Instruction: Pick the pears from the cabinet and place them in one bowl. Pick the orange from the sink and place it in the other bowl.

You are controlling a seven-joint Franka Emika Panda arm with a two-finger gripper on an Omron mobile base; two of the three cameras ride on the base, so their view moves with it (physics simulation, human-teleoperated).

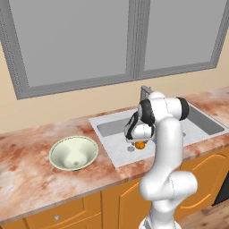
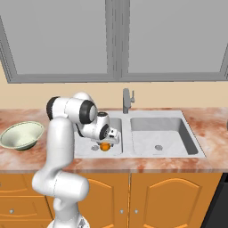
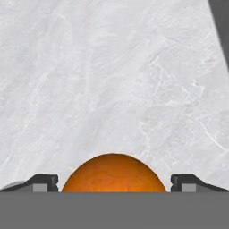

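Note:
The orange [image 3: 113,173] lies on the pale floor of the sink [image 3: 112,80], right between my two dark fingertips [image 3: 44,182], with a small gap on each side. My gripper [image 3: 113,184] stands open around it. From the base views the hand reaches down into the left basin of the sink [image 1: 112,129] [image 2: 133,147], with the orange [image 1: 140,145] [image 2: 105,146] just under the gripper [image 1: 139,142] [image 2: 107,143]. The smooth cream bowl [image 1: 73,153] [image 2: 21,135] sits on the counter left of the sink. Pears are out of view.
An angular grey faucet [image 2: 127,100] [image 1: 145,92] stands behind the sink between its two basins. A round drain [image 2: 158,147] lies in the right basin. Marbled reddish counter [image 1: 27,174] runs left of the sink, with orange drawer fronts [image 1: 58,214] below and a window behind.

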